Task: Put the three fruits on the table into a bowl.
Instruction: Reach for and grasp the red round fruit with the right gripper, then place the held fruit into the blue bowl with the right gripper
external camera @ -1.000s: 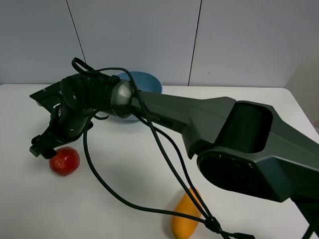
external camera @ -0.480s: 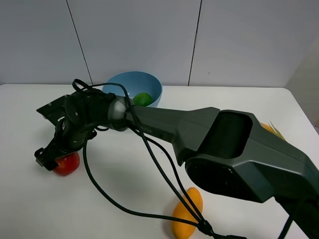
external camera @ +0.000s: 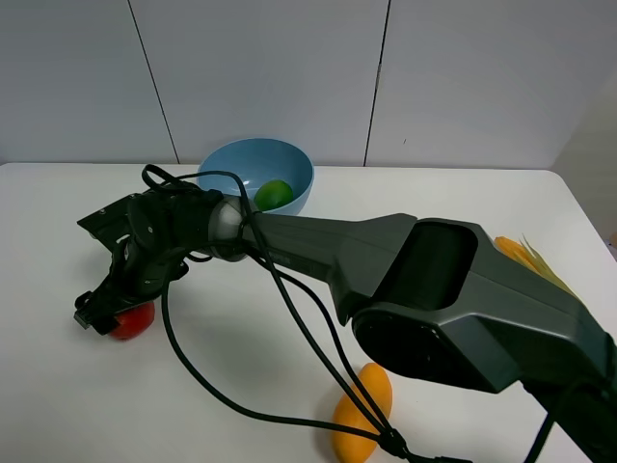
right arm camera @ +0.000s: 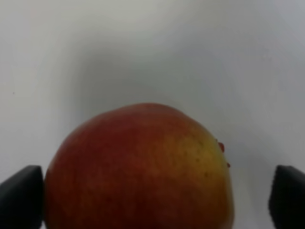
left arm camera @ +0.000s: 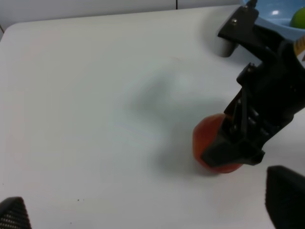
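Note:
The red tomato-like fruit (external camera: 133,320) lies on the white table (external camera: 482,203) at the left. My right gripper (external camera: 108,311) has reached across to it, and its open fingers stand either side of the fruit (right arm camera: 138,162) without closing on it. The left wrist view shows the same fruit (left arm camera: 209,138) under the right gripper (left arm camera: 233,148). The green lime (external camera: 274,193) lies inside the light-blue bowl (external camera: 224,164) at the back. The orange-yellow mango (external camera: 362,415) lies near the front edge. My left gripper (left arm camera: 148,210) is open and empty above the table.
A yellow corn cob with green husk (external camera: 521,253) shows at the right behind the right arm. The right arm's black cable (external camera: 202,386) trails over the table towards the mango. The bowl's rim and the lime (left arm camera: 299,18) show in a corner of the left wrist view.
My right gripper has come down and slightly forward over the red fruit, which now sits between its fingers. The arm no longer covers the bowl, so the lime shows.

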`<state>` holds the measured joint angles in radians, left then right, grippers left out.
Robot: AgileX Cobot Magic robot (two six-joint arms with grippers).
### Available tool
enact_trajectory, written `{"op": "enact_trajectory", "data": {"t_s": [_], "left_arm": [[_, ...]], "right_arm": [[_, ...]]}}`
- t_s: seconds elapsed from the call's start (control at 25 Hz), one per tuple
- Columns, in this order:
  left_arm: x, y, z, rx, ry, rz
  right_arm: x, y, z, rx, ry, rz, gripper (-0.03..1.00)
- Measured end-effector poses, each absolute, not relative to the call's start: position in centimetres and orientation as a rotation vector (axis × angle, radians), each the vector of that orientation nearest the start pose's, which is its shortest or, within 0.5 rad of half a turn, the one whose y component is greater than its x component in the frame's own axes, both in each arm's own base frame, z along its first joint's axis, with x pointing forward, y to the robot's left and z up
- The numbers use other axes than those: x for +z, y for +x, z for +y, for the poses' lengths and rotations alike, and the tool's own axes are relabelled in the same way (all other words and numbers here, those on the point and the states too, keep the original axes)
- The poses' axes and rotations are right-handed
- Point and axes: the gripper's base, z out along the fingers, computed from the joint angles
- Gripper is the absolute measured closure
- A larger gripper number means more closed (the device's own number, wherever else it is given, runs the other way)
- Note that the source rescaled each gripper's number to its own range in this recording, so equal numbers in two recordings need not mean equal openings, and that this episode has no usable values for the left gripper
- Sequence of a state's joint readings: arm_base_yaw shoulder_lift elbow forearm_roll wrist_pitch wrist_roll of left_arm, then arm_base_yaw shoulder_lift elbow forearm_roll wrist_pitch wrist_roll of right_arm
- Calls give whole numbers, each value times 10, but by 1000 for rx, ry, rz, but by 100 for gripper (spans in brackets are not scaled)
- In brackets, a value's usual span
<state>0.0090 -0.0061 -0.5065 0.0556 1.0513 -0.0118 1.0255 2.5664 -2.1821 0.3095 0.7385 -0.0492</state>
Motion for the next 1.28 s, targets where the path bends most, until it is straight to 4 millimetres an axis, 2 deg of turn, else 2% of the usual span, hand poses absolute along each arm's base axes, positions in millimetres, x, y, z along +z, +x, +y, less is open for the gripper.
{"op": "enact_trajectory", "data": {"t_s": [0.08, 0.44, 0.56, 0.64, 0.8, 0.96, 1.08, 1.2, 1.28], "left_arm": [[280, -6, 4, 65, -24, 2022], [280, -6, 4, 65, -24, 2022], [280, -6, 4, 65, -24, 2022], [280, -6, 4, 65, -24, 2022], [280, -6, 4, 65, -23, 2022], [280, -6, 4, 65, -23, 2022], [280, -6, 4, 65, -23, 2022], [280, -6, 4, 65, -23, 2022], [280, -6, 4, 65, -23, 2022]], "right_arm": [[117, 270, 481, 684, -1179, 2449, 63], [118, 272, 484, 700, -1152, 2415, 63], [131, 276, 485, 723, -1117, 2363, 63], [154, 283, 480, 741, -1082, 2324, 63], [210, 318, 450, 738, -968, 2237, 63], [256, 358, 402, 656, -872, 2206, 63], [271, 380, 367, 568, -836, 2243, 63], [270, 397, 340, 476, -820, 2299, 63], [268, 403, 330, 445, -811, 2325, 63]]}}
